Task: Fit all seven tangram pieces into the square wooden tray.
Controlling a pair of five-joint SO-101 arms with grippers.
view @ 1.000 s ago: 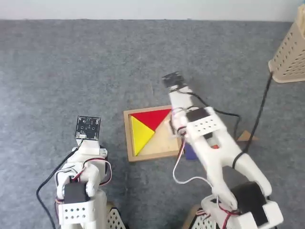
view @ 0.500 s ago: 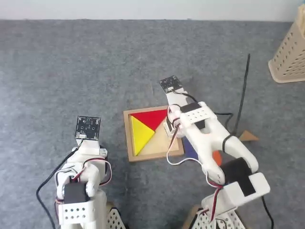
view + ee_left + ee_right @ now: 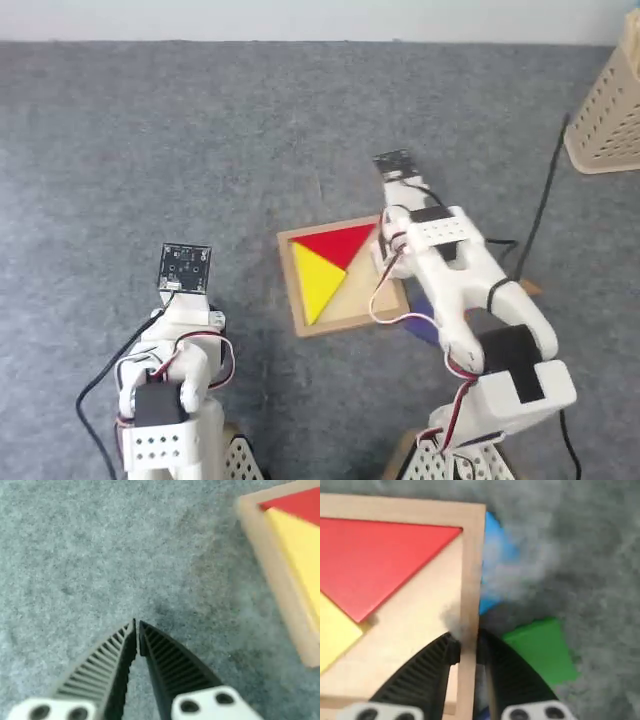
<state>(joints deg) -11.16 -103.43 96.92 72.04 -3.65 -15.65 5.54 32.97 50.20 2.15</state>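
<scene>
Tray (image 3: 289, 285) slid rightward w/ right tool (image 3: 466, 645), clamped on its rim; left tool (image 3: 136, 626) together over grey table (image 3: 150, 130).

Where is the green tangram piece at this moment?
In the right wrist view the green piece lies on the grey mat just outside the tray rim, beside the blue piece and the right tool.

Lit evenly. Covered edge to edge with grey felt mat (image 3: 150, 120), bounded along the far side by a pale wall strip (image 3: 300, 18), flanked at the far right by a cream perforated bin (image 3: 608, 110).
</scene>
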